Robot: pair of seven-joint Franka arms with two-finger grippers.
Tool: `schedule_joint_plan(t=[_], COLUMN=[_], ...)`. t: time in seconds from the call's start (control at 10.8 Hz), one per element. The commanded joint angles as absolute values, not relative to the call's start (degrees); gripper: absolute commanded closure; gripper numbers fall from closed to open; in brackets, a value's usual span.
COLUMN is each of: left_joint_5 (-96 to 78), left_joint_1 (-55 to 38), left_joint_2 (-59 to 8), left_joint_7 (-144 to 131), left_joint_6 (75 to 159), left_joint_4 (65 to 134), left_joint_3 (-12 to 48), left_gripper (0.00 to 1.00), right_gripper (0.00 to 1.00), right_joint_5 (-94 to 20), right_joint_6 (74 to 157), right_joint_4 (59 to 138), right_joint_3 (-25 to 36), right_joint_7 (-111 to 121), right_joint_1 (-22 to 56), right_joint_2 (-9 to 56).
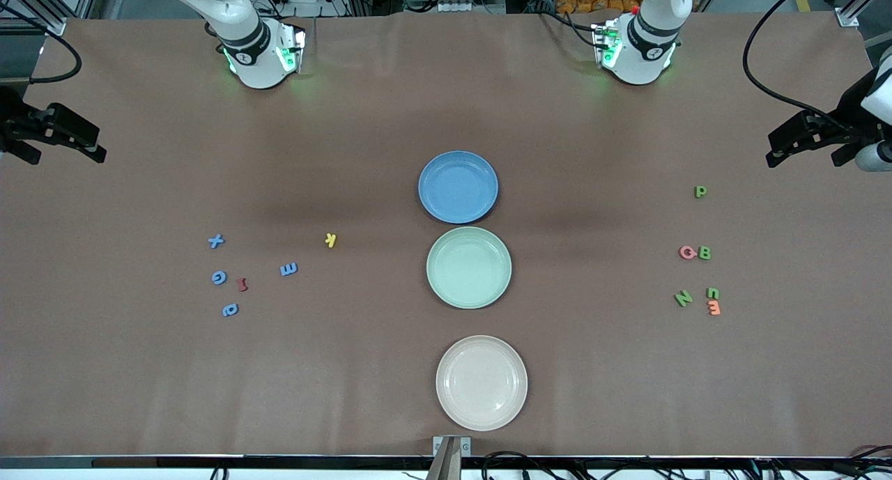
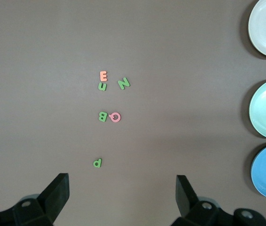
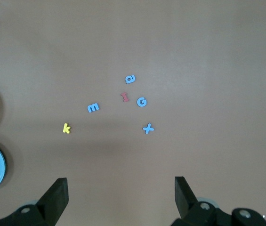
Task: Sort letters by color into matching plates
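Several blue letters, among them an X (image 1: 216,241) and a G (image 1: 219,277), lie scattered toward the right arm's end of the table. Several green letters, such as a P (image 1: 700,191) and an N (image 1: 683,298), lie toward the left arm's end. At the table's middle the blue plate (image 1: 458,187) and the mint green plate (image 1: 468,267) sit empty, the green one nearer the front camera. My left gripper (image 2: 122,188) hovers open, high over the table beside the green P (image 2: 97,163). My right gripper (image 3: 121,190) hovers open beside the blue X (image 3: 148,128).
A cream plate (image 1: 481,382) sits nearest the front camera. A yellow k (image 1: 331,240) and a dark red letter (image 1: 242,283) lie among the blue ones. A pink letter (image 1: 687,253) touches the green B (image 1: 704,253), and an orange E (image 1: 713,308) touches a green u (image 1: 713,293).
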State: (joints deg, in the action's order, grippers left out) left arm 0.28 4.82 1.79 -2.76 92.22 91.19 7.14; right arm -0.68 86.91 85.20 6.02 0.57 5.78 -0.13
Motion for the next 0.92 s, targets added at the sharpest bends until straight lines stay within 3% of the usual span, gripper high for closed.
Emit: schedule_joint_plan(t=[0.0, 0.65, 0.83], left_joint_5=[0.97, 0.88, 1.05], left_joint_1=[5.18, 5.36, 6.94], left_joint_2=[2.55, -1.22, -1.41], left_joint_7=[-1.14, -1.23, -0.8], left_joint_6=[91.32, 92.37, 96.56], left_joint_4=[91.23, 92.46, 96.48], left_joint_3=[7.21, 7.21, 7.21], left_gripper=[0.0, 0.0, 0.0], right_gripper=[0.0, 0.0, 0.0], right_joint_5=[-0.88, -0.88, -0.97], right_joint_6=[86.57, 86.48, 86.57], right_joint_4=[85.52, 85.69, 85.87], right_joint_3=[5.36, 5.36, 5.36], right_joint_7=[0.35, 0.62, 0.62], right_joint_1=[5.36, 5.36, 5.27], right_joint_2=[-0.7, -0.7, -0.7])
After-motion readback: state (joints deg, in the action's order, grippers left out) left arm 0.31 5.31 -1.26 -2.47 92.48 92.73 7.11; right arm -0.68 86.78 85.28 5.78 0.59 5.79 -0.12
